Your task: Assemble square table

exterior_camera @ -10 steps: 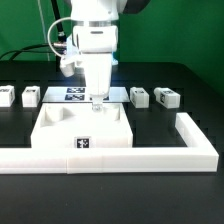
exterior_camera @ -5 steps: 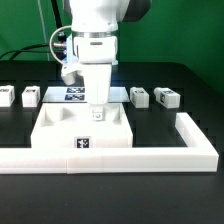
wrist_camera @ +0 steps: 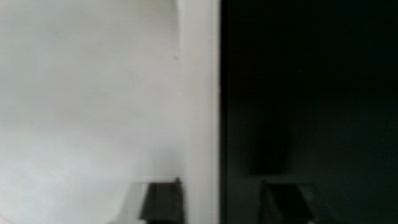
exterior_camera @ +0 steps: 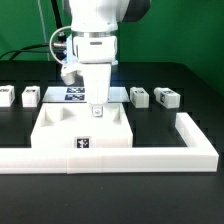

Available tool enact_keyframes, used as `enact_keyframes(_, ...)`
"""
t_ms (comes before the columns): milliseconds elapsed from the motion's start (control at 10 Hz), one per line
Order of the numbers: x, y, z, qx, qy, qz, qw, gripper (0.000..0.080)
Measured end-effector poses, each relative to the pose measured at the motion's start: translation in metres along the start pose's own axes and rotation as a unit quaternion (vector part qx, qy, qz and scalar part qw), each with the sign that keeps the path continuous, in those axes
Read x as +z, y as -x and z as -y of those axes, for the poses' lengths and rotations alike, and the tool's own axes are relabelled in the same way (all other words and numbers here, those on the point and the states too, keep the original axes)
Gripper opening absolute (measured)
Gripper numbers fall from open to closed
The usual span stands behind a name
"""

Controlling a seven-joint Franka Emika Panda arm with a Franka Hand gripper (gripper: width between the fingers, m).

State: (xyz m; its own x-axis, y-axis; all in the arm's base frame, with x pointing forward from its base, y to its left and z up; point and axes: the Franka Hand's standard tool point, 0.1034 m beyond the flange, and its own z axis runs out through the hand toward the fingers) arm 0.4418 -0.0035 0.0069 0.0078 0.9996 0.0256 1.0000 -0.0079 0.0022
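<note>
The white square tabletop lies on the black table against the white border bar, with a tag on its near wall. My gripper hangs straight down over the middle of the tabletop's far rim. In the wrist view the tabletop fills one side and its rim edge runs between my two dark fingertips; the gripper is partly open, with a dark gap beside the rim. Four short white legs lie in a row behind: two on the exterior view's left and two on its right.
The long white L-shaped border bar runs along the front and turns back on the exterior view's right. The marker board lies flat behind the tabletop, partly hidden by my arm.
My gripper came down a little onto the tabletop's far rim between the first frame and half a second ago. Since then my fingers have closed towards the rim.
</note>
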Motion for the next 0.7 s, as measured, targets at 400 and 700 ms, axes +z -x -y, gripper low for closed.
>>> enact_keyframes(400,0.0,0.0002,0.0,0.001,0.0,0.0,1.0,0.0057)
enact_keyframes(700,0.0,-0.0023,-0.0001,0.008,-0.001,0.0,1.0,0.0057)
